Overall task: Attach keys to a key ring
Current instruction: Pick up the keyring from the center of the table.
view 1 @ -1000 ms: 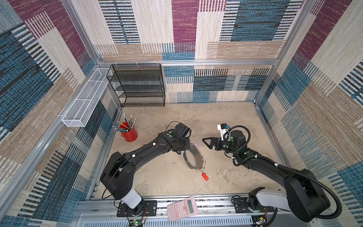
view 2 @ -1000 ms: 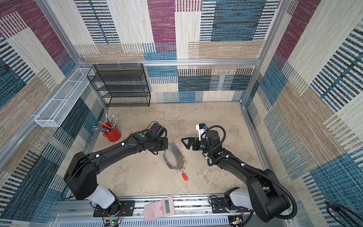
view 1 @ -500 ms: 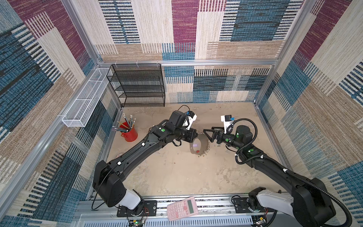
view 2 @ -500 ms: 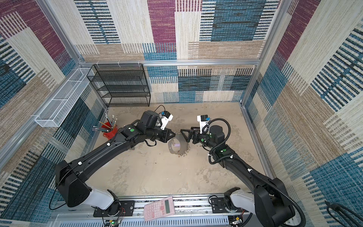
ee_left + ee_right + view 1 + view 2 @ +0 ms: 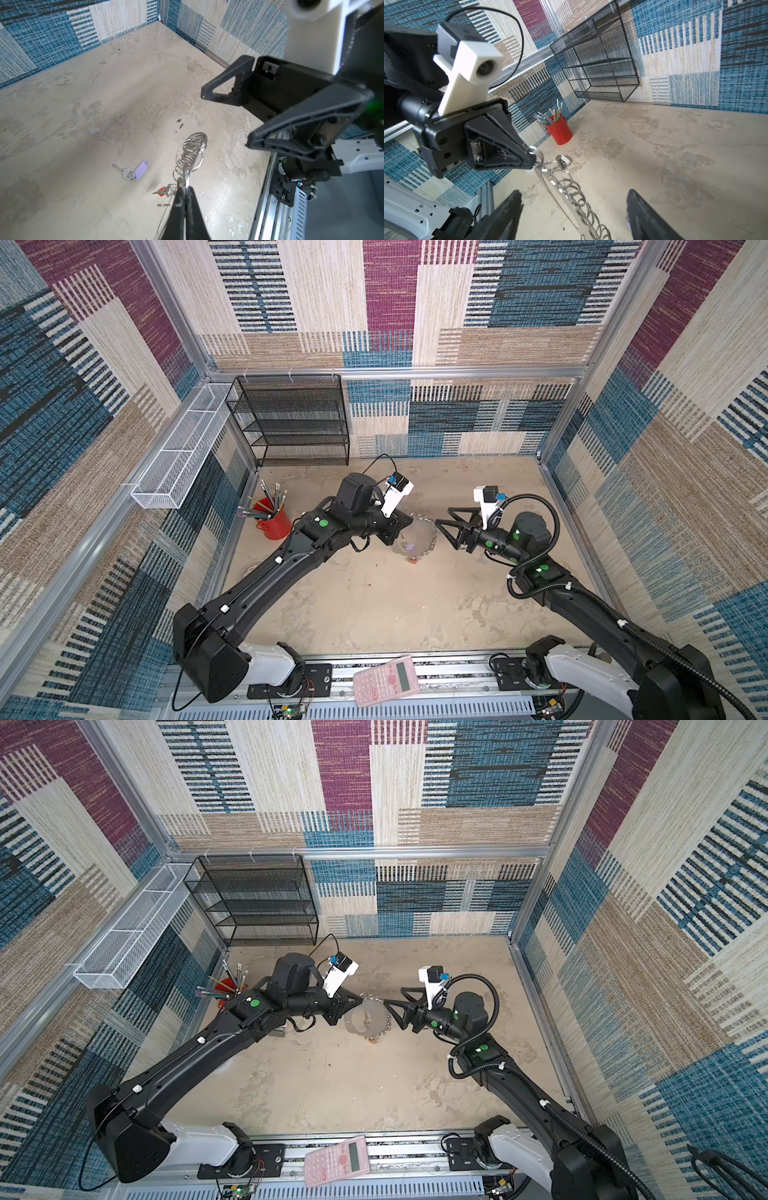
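Dead centre of both top views, left gripper [image 5: 404, 526] is clamped on the grey bendy band of silver split rings [image 5: 431, 537], held off the beige surface [image 5: 374, 605]; right gripper [image 5: 443, 516] sits with jaws apart beside the rings. On the surface lies the lilac-headed key [image 5: 141, 169]; red-headed key [image 5: 162, 191] maybe hangs off a ring.

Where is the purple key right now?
In the left wrist view, the purple key lies flat near the middle of the table, apart from the key ring hanging from the left gripper.
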`<state>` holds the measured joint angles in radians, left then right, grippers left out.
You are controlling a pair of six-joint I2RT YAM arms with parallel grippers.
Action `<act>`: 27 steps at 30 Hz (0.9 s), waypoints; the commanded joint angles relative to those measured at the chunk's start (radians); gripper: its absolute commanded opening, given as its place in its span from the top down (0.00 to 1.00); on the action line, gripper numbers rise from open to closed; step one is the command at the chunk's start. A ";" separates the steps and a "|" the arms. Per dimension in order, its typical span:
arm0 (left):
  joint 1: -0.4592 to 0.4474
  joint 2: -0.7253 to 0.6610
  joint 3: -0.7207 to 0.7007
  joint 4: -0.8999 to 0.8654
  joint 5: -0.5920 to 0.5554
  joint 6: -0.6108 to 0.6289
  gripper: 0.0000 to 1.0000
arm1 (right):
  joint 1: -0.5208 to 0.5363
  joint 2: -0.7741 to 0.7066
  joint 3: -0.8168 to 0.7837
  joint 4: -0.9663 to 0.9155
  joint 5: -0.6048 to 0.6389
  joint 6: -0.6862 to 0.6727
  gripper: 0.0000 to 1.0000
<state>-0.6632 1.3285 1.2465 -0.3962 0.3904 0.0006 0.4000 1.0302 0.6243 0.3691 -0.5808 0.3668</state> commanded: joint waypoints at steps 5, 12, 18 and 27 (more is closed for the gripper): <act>0.008 -0.135 -0.199 0.386 0.048 0.237 1.00 | 0.000 0.002 0.067 -0.010 -0.038 -0.021 0.22; 0.017 -0.161 -0.252 0.401 0.126 0.392 1.00 | 0.000 -0.037 0.122 -0.200 -0.059 -0.042 0.26; 0.017 -0.165 -0.339 0.574 0.180 0.417 1.00 | 0.001 -0.005 0.184 -0.260 -0.037 -0.054 0.39; 0.025 -0.118 -0.307 0.559 0.266 0.432 1.00 | 0.013 0.050 0.214 -0.293 -0.117 -0.110 0.49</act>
<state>-0.6426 1.2060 0.9222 0.1177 0.6056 0.4221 0.4072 1.0771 0.8291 0.0772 -0.6525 0.2871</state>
